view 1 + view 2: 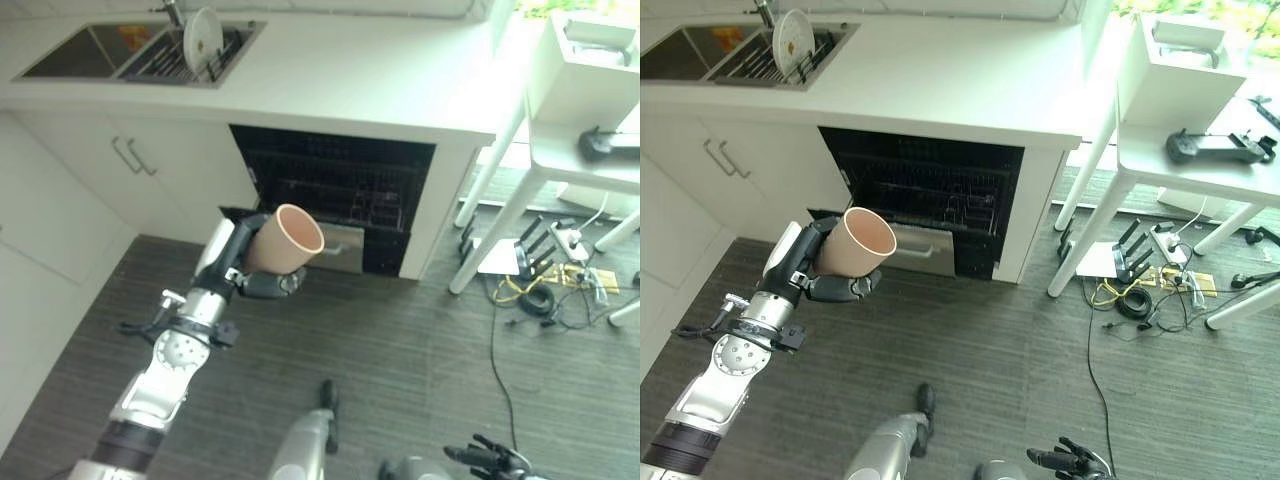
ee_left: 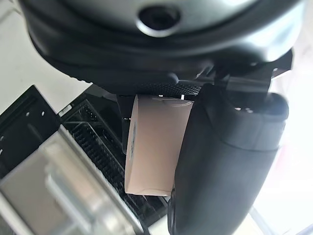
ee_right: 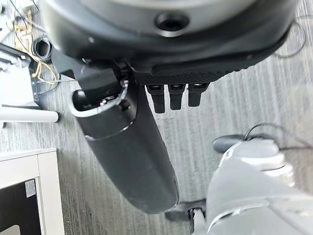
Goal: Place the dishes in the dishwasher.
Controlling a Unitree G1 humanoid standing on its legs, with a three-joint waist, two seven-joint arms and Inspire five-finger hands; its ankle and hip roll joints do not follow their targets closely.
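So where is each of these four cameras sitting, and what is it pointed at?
Left eye view: on the head, looking down at the open dishwasher and sink; the left hand holds a beige cup.
Right eye view: beside it, same scene; the right hand shows at the bottom edge.
Left wrist view: on the left wrist, looking along that hand at the cup and the dishwasher rack.
Right wrist view: on the right wrist, looking down at the floor, fingers open, holding nothing.
Shared: both eye views and the left wrist view show the cup.
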